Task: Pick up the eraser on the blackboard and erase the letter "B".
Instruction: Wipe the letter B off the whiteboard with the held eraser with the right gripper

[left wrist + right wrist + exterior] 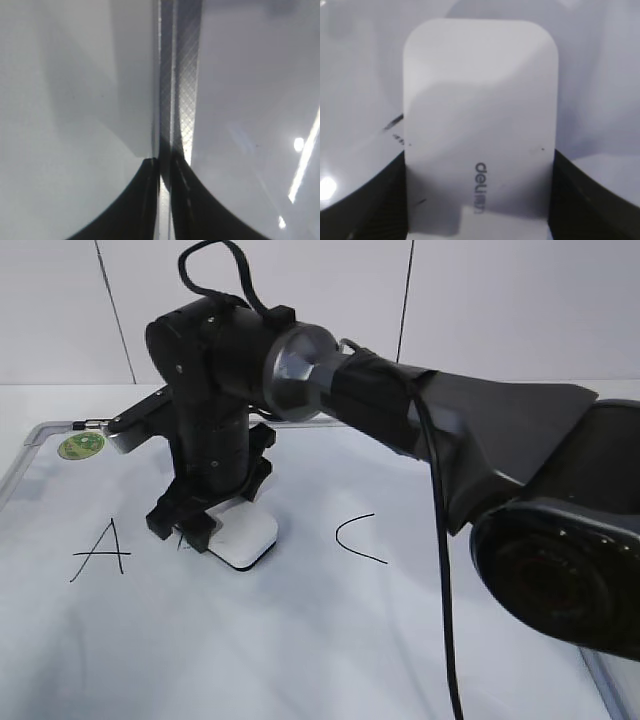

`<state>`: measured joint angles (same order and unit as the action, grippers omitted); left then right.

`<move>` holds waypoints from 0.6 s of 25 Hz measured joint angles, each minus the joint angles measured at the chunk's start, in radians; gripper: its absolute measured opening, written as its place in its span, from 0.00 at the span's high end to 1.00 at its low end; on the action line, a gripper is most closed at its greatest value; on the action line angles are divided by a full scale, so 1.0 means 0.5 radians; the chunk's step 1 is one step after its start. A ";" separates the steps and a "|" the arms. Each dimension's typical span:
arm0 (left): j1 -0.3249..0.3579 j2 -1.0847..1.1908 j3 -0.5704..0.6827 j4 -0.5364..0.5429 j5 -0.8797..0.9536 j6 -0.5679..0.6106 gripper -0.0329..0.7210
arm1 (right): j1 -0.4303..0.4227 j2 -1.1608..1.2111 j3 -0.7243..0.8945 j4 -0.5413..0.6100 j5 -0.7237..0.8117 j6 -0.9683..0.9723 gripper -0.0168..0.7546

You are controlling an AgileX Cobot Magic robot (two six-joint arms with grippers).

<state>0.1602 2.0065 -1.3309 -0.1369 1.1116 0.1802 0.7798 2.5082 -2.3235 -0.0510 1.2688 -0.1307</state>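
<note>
My right gripper (pixel 205 525) reaches across from the right and is shut on the white eraser (pixel 245 540), which lies flat on the blackboard (pixel 300 640) between the black "A" (pixel 100 552) and the black "C" (pixel 360 538). In the right wrist view the eraser (pixel 480 90) sits between the two dark fingers of that gripper (pixel 480 170), grey print on top. Of the letter "B" only short black strokes show at the eraser's left edge (pixel 394 122), and one stroke beside the gripper (pixel 181 540). My left gripper (pixel 162 167) is shut on the board's grey frame (pixel 182 75).
A round green sticker (pixel 81 445) sits at the board's far left corner. The right arm's thick dark links (pixel 480 440) hang over the right half of the board. A white wall stands behind the board.
</note>
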 joint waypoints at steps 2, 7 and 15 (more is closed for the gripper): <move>0.000 0.000 0.000 0.000 0.000 0.000 0.87 | 0.039 0.000 0.000 0.009 -0.008 0.000 0.31; 0.000 0.000 0.000 0.000 0.000 0.000 0.87 | 0.103 0.001 0.000 0.045 -0.022 -0.025 0.31; 0.000 0.000 0.000 0.000 0.003 0.000 0.87 | 0.108 0.001 0.000 -0.003 -0.022 0.113 0.31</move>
<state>0.1602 2.0065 -1.3309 -0.1369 1.1130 0.1802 0.8337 2.5089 -2.3235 -0.0526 1.2578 -0.0739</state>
